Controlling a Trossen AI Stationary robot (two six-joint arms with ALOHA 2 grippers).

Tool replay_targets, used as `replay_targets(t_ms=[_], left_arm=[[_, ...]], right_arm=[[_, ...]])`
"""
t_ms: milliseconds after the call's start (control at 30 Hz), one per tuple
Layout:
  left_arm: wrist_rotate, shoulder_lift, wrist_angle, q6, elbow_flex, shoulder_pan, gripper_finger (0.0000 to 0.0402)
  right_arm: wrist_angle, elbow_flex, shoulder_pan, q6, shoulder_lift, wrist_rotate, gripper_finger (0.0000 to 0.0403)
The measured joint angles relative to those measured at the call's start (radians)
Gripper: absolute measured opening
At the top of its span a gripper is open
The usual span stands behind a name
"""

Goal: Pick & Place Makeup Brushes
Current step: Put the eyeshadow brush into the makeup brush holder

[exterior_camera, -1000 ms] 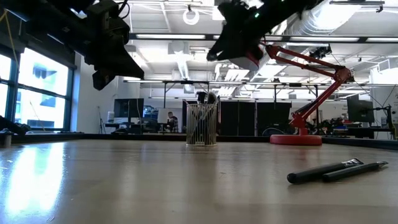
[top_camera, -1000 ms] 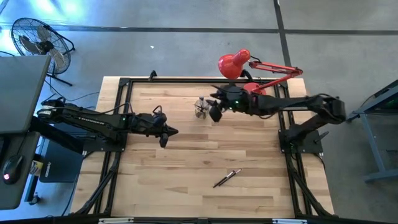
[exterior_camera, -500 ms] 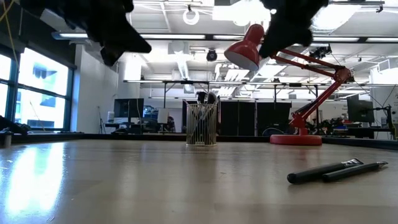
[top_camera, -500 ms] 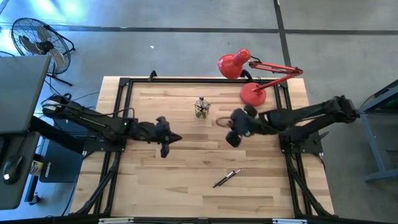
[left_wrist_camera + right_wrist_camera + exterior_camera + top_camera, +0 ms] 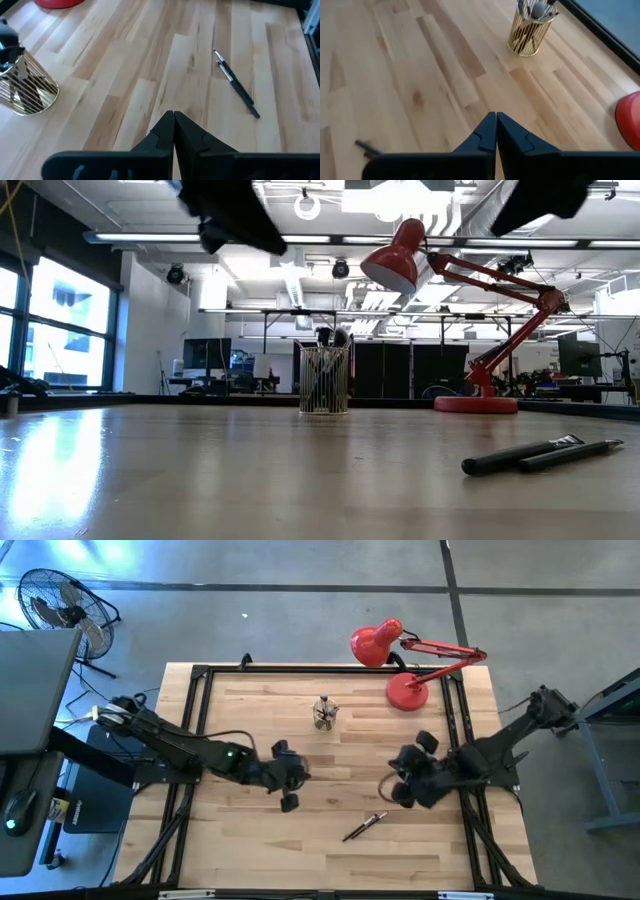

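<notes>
Dark left claw [image 5: 290, 802] pinched empty, right claw [image 5: 397, 792] likewise, above table [image 5: 300, 840]

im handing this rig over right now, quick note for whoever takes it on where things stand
Left gripper: shut, empty, hanging above mid-table.
Right gripper: shut, empty, hanging above the table's right side.
Gold wire cup stands at the table's far middle, with makeup brushes already in it.
Two loose brushes lie side by side on the wood near the front, right of centre, nearest the right gripper.
Left to do: pick up those two and drop them in the cup.
Red desk lamp stands at the far right corner.
</notes>
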Motion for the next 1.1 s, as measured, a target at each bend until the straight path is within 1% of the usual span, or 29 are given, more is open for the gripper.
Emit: replay_targets(t_ms=[133, 233, 333, 467, 533, 633, 667, 733, 800, 833, 933, 1000, 1100], left_arm=[[-0.002, 0.073, -0.03, -0.03, 0.118, 0.0, 0.0], [0.0, 0.144, -0.061, -0.031, 0.218, -0.003, 0.0], [-0.004, 0.216, -0.129, -0.031, 0.333, -0.008, 0.0], [0.002, 0.313, -0.248, -0.057, 0.468, -0.014, 0.0], [0.006, 0.349, -0.297, -0.069, 0.523, -0.014, 0.0], [0.021, 0.387, -0.35, -0.107, 0.573, -0.013, 0.0], [0.025, 0.392, -0.376, -0.122, 0.576, -0.013, 0.0], [0.043, 0.395, -0.374, -0.157, 0.577, -0.013, 0.0], [0.059, 0.39, -0.373, -0.183, 0.573, -0.012, 0.0], [0.06, 0.39, -0.379, -0.194, 0.572, -0.012, 0.0], [0.063, 0.392, -0.383, -0.215, 0.569, -0.012, 0.0], [0.062, 0.392, -0.38, -0.219, 0.57, -0.012, 0.0], [0.063, 0.392, -0.382, -0.219, 0.57, -0.012, 0.0]], right_arm=[[-0.069, 0.0, 0.124, 0.1, 0.0, 0.09, 0.0004], [-0.123, 0.0, 0.214, 0.156, 0.002, 0.125, 0.0006], [-0.169, 0.0, 0.29, 0.191, 0.003, 0.118, 0.0002], [-0.207, 0.0, 0.353, 0.176, 0.003, 0.075, 0.0002], [-0.212, 0.0, 0.363, 0.132, 0.006, 0.01, 0.0001], [-0.23, 0.0, 0.358, 0.011, 0.013, -0.152, 0.0001], [-0.228, -0.003, 0.351, 0.002, 0.019, -0.185, 0.0001], [-0.201, -0.032, 0.339, -0.003, 0.023, -0.209, 0.0001], [-0.117, -0.089, 0.321, -0.035, 0.024, -0.226, 0.0001], [-0.062, -0.119, 0.312, -0.079, 0.024, -0.252, 0.0001], [0.125, -0.212, 0.28, -0.25, 0.025, -0.375, 0.0001], [0.226, -0.26, 0.254, -0.32, 0.025, -0.429, 0.0004], [0.29, -0.301, 0.211, -0.403, 0.031, -0.475, 0.001]])
